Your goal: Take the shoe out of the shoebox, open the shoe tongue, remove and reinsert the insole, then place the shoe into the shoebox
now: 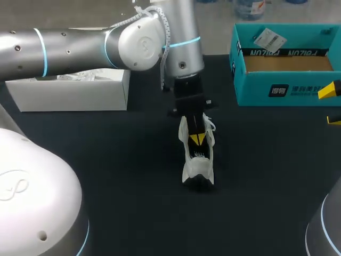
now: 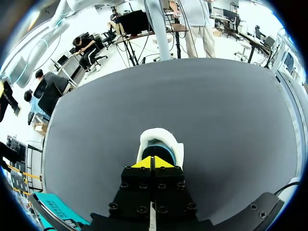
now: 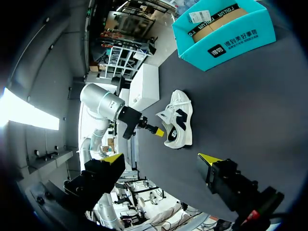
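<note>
A white sneaker (image 1: 197, 160) with dark side markings stands on the black table (image 1: 106, 160) near the middle, outside the box. My left gripper (image 1: 197, 140) points down into the shoe's opening, its yellow tips pressed together. In the left wrist view the left gripper (image 2: 153, 162) is shut just behind the white heel collar (image 2: 161, 139), with nothing seen between the tips. The right wrist view shows the sneaker (image 3: 182, 126) from the side, ahead of my right gripper (image 3: 161, 159), which stands wide open and well away from it. The right gripper (image 1: 332, 106) shows at the table's right edge.
The open teal shoebox (image 1: 250, 85) sits at the back right, with brown card and a tag inside; the right wrist view shows the shoebox (image 3: 226, 45) beyond the shoe. A white box lid (image 1: 69, 93) holding crumpled paper lies at the back left.
</note>
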`<state>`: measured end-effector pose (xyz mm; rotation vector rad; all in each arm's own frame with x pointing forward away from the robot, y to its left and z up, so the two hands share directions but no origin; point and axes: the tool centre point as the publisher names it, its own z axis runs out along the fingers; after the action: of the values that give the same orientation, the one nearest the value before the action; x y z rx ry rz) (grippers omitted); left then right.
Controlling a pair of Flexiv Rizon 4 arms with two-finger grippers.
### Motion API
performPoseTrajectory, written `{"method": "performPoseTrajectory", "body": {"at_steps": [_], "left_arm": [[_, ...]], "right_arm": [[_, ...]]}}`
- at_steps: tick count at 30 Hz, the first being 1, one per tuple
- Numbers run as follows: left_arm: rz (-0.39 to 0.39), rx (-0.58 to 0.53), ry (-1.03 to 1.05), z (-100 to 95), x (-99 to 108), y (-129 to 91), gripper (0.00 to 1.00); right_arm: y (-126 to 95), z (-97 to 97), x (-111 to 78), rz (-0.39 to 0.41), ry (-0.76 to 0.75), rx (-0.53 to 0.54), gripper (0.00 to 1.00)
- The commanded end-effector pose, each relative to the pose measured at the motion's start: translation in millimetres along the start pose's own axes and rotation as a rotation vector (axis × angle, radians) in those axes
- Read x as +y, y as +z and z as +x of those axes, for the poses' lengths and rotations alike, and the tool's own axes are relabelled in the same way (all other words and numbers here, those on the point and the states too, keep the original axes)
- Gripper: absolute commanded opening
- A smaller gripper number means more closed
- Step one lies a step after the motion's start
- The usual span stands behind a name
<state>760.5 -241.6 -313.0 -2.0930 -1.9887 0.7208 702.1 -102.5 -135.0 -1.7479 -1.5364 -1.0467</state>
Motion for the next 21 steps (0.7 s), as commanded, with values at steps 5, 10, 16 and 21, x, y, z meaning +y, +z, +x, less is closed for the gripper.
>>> {"method": "performPoseTrajectory", "body": {"at_steps": [5,10,16,21], "left_arm": [[-0.004,0.004,0.013,2.1,18.5,33.0,0.00],[0.004,0.031,0.022,6.5,17.0,49.7,0.00],[-0.057,0.033,0.037,11.3,19.5,65.3,0.00],[-0.161,0.058,0.071,11.0,20.7,60.0,0.00]], "right_arm": [[0.2,0.1,-1.6,-0.003,0.001,-0.003,1.00],[0.2,0.1,-1.6,-0.003,0.001,-0.003,1.00],[0.2,0.1,-1.6,-0.003,0.001,-0.003,1.00],[0.2,0.1,-1.6,-0.003,0.001,-0.003,1.00]]}}
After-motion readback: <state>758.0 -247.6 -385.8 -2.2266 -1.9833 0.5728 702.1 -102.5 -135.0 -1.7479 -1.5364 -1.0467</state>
